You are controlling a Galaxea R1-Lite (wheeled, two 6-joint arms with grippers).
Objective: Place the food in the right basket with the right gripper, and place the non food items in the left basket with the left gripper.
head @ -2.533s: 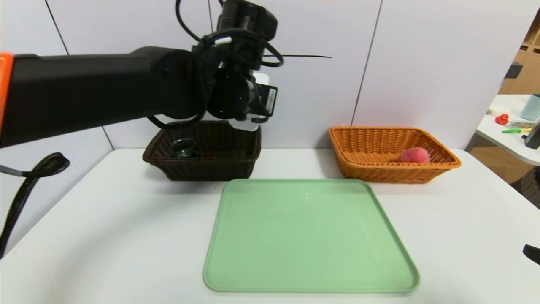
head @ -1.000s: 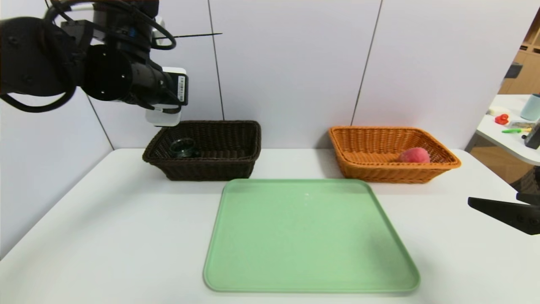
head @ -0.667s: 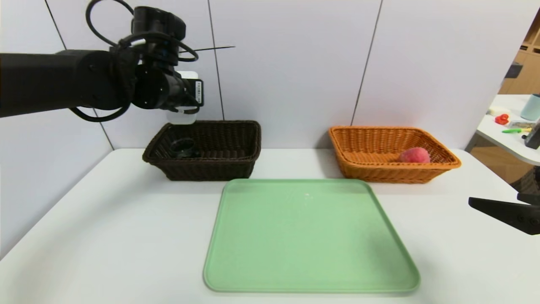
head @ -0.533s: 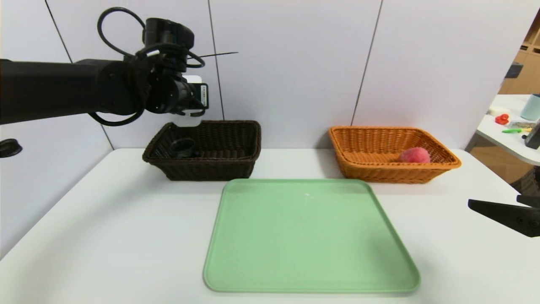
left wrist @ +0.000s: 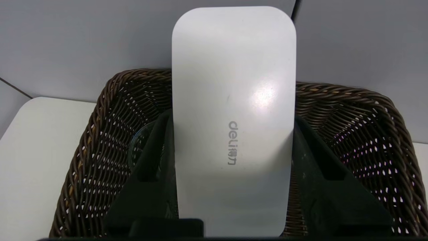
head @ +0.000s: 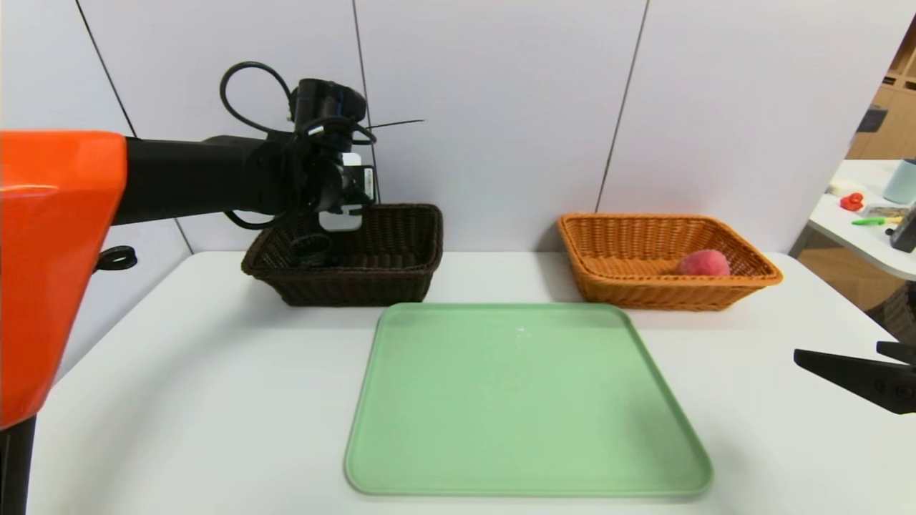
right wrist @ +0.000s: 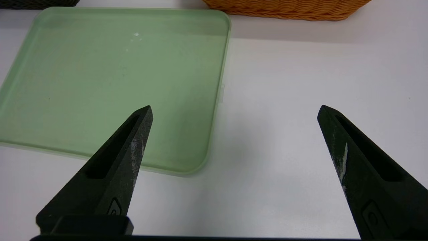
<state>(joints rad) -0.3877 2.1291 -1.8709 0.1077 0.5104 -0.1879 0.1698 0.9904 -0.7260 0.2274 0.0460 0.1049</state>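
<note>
The white device (left wrist: 234, 100) is being held over the dark basket (head: 343, 279) — clamped in the left gripper (left wrist: 234, 140); lowering, then releasing, is being called for. The right gripper (right wrist: 235, 107) is being kept spread — idle beside the tray (right wrist: 167, 100).

We see a pale green rectangular tray with rounded corners (head: 529, 400) on a smooth white tabletop (head: 186, 400). Beyond it, we have light grey wall panels with dark seams (head: 494, 107). Off to the right, we spot a pale blue cup (head: 902, 182) and a small red object (head: 851, 202) on another white table (head: 855, 232).
</note>
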